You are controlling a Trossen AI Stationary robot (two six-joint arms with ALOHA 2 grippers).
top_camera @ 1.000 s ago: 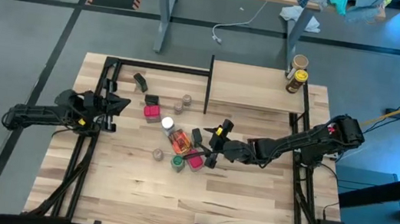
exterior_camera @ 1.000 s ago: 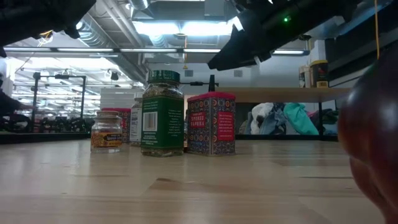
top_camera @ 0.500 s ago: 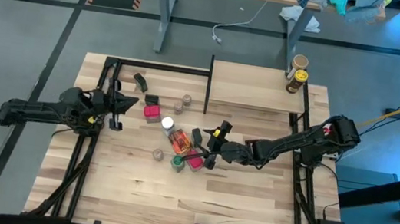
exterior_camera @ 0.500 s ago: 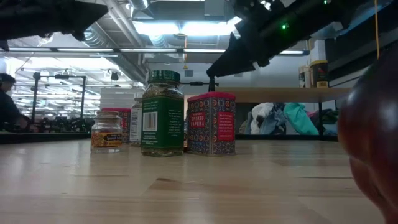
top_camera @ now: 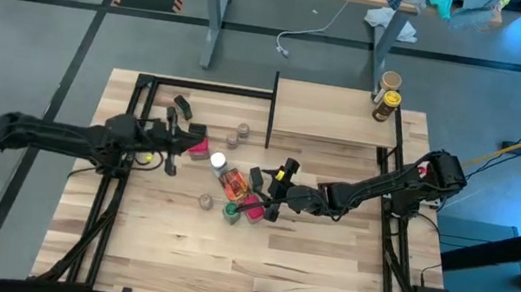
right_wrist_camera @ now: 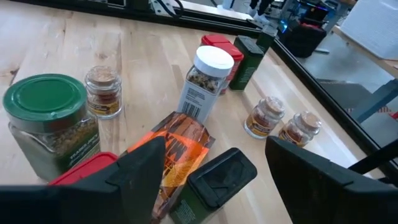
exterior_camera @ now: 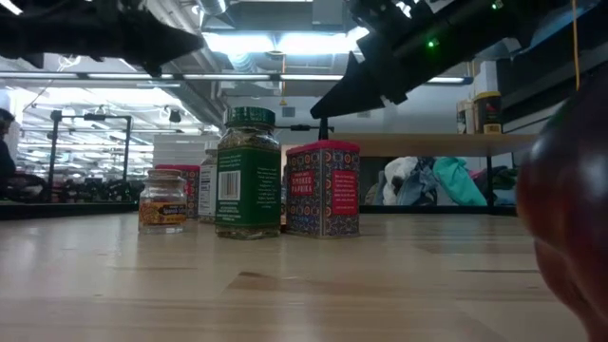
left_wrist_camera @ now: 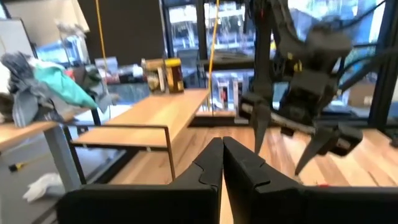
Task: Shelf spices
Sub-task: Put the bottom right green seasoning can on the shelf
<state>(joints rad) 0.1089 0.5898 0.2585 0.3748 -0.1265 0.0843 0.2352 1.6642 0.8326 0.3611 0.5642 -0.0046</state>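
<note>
Black plastic fingers of the right gripper [right_wrist_camera: 205, 168] stand apart and hold nothing, hovering over the spice cluster in the middle of the table [top_camera: 325, 266]. Just beyond them lie an orange-red flat packet [right_wrist_camera: 177, 149] and an upright dark tin [right_wrist_camera: 214, 183]; next outward stand a white-capped bottle [right_wrist_camera: 204, 81], a green-lidded jar [right_wrist_camera: 50, 121] and a small cork-topped jar [right_wrist_camera: 103, 92]. The packet looks light, limp and slick, probably best pinched across an edge; the glass jars look stiff, heavier and breakable, best taken across the body below the lid. The left gripper [top_camera: 172, 142] has its fingers pressed together on nothing, near a pink-red box [top_camera: 198, 145]. The shelf [top_camera: 330, 113] sits at the table's far side, well apart from the cluster, already bearing two jars [top_camera: 387, 95]. The right wrist view alone shows the packet's crinkle; the high view alone shows the shelf's position relative to both arms.
</note>
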